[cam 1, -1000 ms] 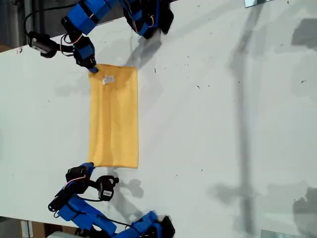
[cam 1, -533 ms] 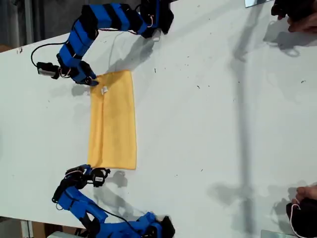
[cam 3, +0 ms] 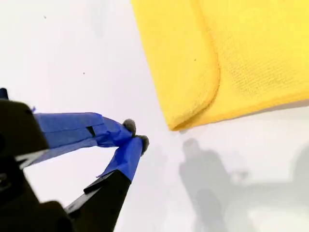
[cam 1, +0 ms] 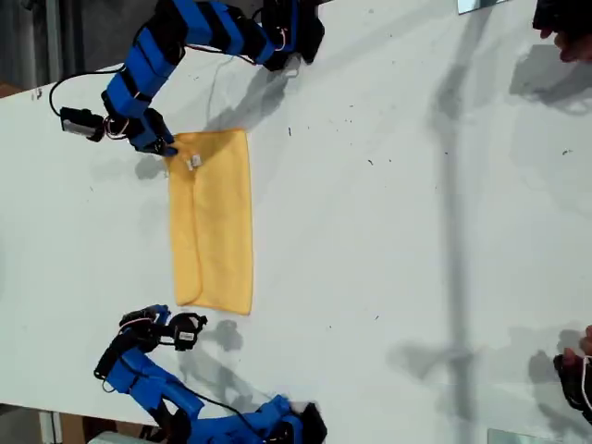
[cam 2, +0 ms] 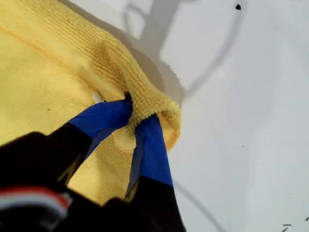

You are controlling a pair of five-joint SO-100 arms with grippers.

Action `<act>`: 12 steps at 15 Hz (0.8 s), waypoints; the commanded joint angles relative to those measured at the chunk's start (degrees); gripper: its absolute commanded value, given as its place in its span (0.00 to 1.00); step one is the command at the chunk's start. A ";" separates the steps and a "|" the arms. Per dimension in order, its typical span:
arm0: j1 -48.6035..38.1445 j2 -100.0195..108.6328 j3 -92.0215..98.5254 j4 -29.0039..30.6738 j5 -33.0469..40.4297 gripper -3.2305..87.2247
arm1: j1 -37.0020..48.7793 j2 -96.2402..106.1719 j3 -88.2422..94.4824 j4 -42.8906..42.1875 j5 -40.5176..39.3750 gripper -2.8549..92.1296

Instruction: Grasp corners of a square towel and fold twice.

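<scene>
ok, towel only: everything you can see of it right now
The square towel is yellow-orange terry, folded once into a tall strip, lying flat on the white table toward the exterior view's left. The upper layer's edge runs lengthwise, stopping short of the strip's right side. A small white tag sits near its top left corner, which my first gripper pinches, bunching the cloth. My second gripper is shut beside the rounded lower corner, apart from it.

Open white table [cam 1: 388, 277] lies clear across the exterior view's right of the folded towel [cam 1: 213, 222], its two short ends flanked by my first gripper [cam 1: 166, 148], pinching a corner [cam 2: 154, 104], and my second gripper [cam 1: 169, 319], closed just beside it.
</scene>
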 commanded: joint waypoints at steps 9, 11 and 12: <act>0.35 -8.70 -3.16 1.41 -5.19 0.21 | -2.29 2.46 -0.26 -0.79 -0.70 0.03; 0.00 -10.28 -3.43 -1.93 -3.25 0.21 | -3.08 2.64 -0.53 -0.79 -0.70 0.03; 0.35 -10.37 -3.43 -3.69 -1.93 0.20 | -3.34 2.64 -0.62 -0.70 -0.70 0.03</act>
